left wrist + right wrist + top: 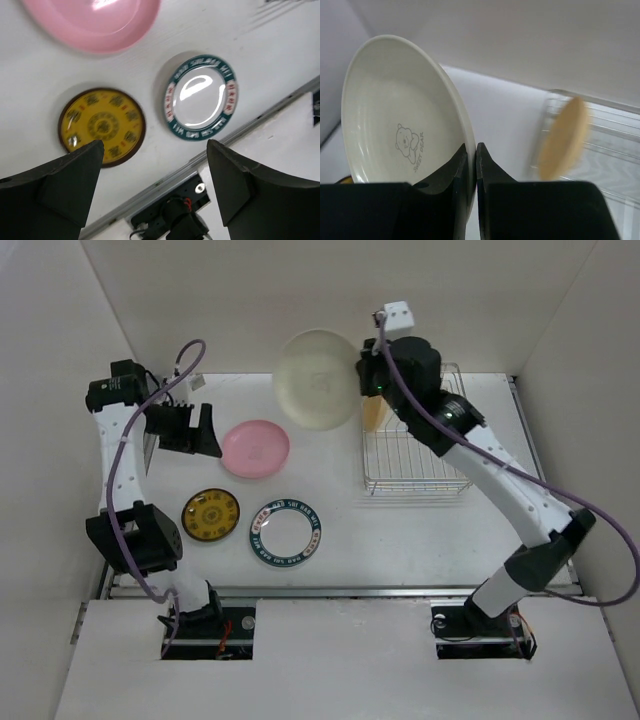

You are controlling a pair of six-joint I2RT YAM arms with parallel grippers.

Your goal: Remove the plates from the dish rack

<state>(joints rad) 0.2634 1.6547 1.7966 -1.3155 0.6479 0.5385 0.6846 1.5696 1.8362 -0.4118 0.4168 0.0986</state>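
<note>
My right gripper [362, 382] [471, 150] is shut on the rim of a cream plate [315, 378] [395, 115] with a small bear print, held roughly flat in the air left of the dish rack [415, 455] [610, 145]. A tan-yellow plate [374, 412] [562, 137] stands upright at the rack's far left end. On the table lie the pink plate [255, 448] [95, 20], the small yellow plate with dark pattern [210, 514] [102, 125] and the white plate with teal rim [285, 531] [200, 96]. My left gripper [188, 440] [155, 150] is open and empty, above the table left of the pink plate.
White walls close in the table at the back and both sides. A metal rail [330, 591] [165, 182] runs along the near edge, with the left arm's base [175, 220] just on the near side of it. The right arm's link reaches over the rack's right side.
</note>
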